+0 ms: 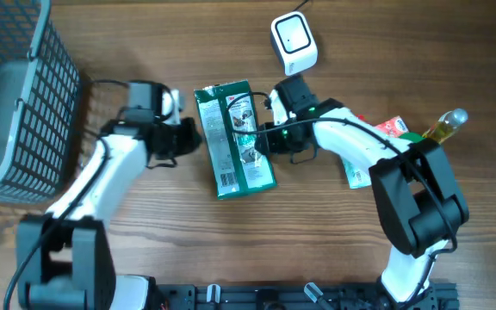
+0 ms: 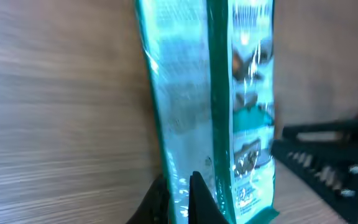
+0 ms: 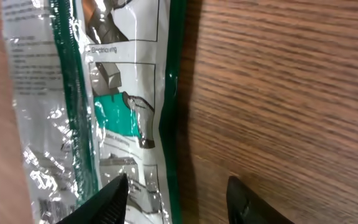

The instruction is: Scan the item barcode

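Between the two claws, lying on the wood, is the green foil pouch (image 1: 233,138). The left claw (image 2: 180,190) is pinched together in the air to the left of it. The right claw (image 3: 176,183) is apart, straddling the opposite edge without gripping. My guess: it's light, crinkly, floppy and slick, so it'll sag from one corner. I'd hold the sealed side seams, clear of the barcode, then face it to the white scanner (image 1: 294,41) just past the right claw.

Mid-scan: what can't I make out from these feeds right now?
Barcode on the green packet: too small overhead, motion-blurred in left wrist view, cropped by frame edges in right wrist view.
Cartons by the bottle: overhead, right arm partly covers them.
Left gripper: left wrist view, fingers mostly cut off by bottom edge.
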You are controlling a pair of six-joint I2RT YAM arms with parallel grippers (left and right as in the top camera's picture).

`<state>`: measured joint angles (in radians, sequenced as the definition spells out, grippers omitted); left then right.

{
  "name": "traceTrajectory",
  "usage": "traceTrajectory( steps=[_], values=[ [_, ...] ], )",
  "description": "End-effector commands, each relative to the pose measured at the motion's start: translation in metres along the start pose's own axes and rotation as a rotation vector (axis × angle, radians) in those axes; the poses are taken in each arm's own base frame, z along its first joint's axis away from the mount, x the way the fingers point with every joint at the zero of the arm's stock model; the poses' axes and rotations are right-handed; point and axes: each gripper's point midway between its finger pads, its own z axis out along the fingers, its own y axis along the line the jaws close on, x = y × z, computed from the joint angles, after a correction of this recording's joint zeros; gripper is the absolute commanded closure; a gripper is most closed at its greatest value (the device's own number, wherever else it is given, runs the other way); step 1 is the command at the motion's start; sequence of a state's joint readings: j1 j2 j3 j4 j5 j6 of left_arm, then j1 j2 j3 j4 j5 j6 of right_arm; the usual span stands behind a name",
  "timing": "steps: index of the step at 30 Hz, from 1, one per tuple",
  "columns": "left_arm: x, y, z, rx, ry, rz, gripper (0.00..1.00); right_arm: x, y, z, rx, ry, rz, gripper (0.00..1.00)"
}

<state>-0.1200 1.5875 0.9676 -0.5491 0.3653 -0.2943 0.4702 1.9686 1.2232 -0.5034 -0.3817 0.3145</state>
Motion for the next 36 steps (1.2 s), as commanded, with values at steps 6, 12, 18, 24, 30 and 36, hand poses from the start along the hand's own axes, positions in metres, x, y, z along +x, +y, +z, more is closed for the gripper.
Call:
traceTrajectory(
  steps=[6, 12, 18, 24, 30, 36],
  values=[
    [0.039, -0.005, 0.058, -0.032, 0.160, -0.082, 0.96, 0.009, 0.007, 0.001, -0.073, 0.040, -0.035, 0.49],
    [0.045, 0.015, 0.071, -0.116, 0.176, -0.122, 0.96, 0.010, 0.008, 0.001, -0.080, 0.044, -0.056, 0.49],
    [0.050, 0.021, 0.078, -0.136, 0.197, -0.130, 0.96, 0.011, 0.017, 0.000, -0.130, 0.051, -0.062, 0.49],
    [0.050, 0.021, 0.078, -0.136, 0.197, -0.129, 0.96, 0.020, 0.018, 0.012, -0.193, 0.034, -0.030, 0.50],
    [0.048, 0.025, 0.078, -0.157, 0.187, -0.127, 0.96, 0.027, 0.026, 0.018, -0.274, 0.034, -0.016, 0.53],
    [0.048, 0.025, 0.078, -0.159, 0.185, -0.126, 0.96, 0.032, 0.036, 0.030, -0.372, 0.062, -0.018, 0.57]
  ],
)
